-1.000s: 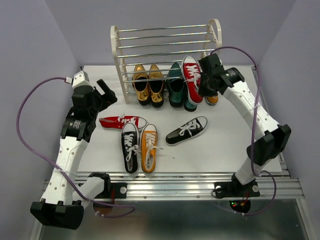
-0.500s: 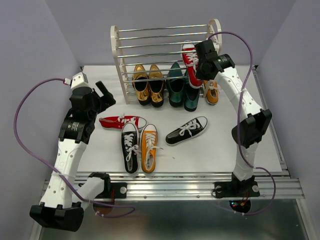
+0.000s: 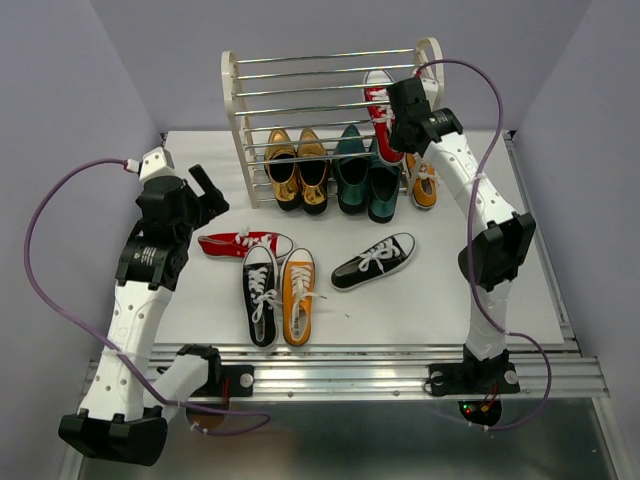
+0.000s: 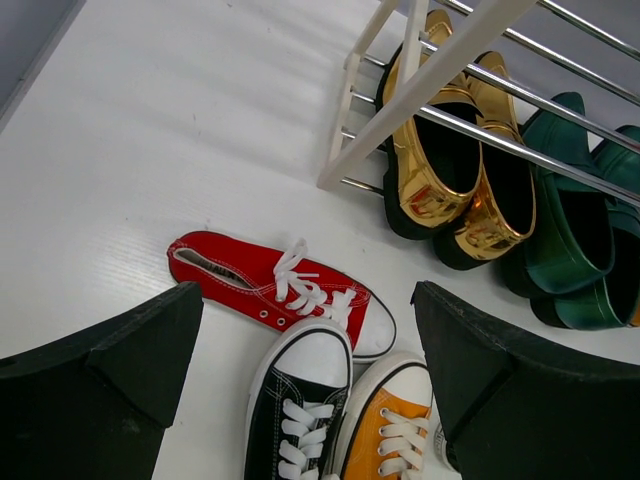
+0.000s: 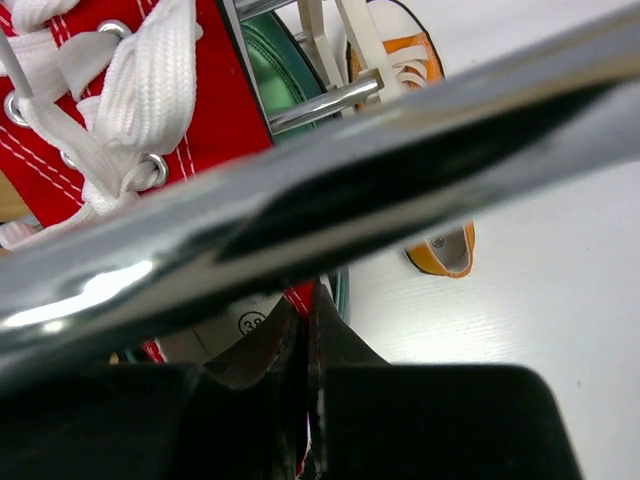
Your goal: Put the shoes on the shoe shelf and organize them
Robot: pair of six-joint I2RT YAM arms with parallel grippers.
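My right gripper [image 3: 398,118] is shut on the heel edge of a red sneaker [image 3: 381,108], which it holds up at the right end of the cream shoe shelf [image 3: 232,95], over the rods. In the right wrist view the red sneaker [image 5: 120,100] fills the upper left behind a blurred rod [image 5: 330,190]. An orange sneaker [image 3: 424,185] stands under the shelf's right end. On the table lie a red sneaker [image 3: 243,243], a black one [image 3: 261,294], an orange one [image 3: 298,296] and another black one [image 3: 374,260]. My left gripper [image 3: 207,189] hangs open above the lying red sneaker [image 4: 275,290].
A glossy gold pair [image 3: 297,168] and a glossy dark green pair [image 3: 364,180] stand on the shelf's lowest tier. The purple cables loop beside both arms. The white table [image 3: 500,300] ends at a metal rail near the arm bases.
My right gripper has carried the red sneaker back, from in front of the green pair to the shelf's upper rods. The left arm has barely shifted.
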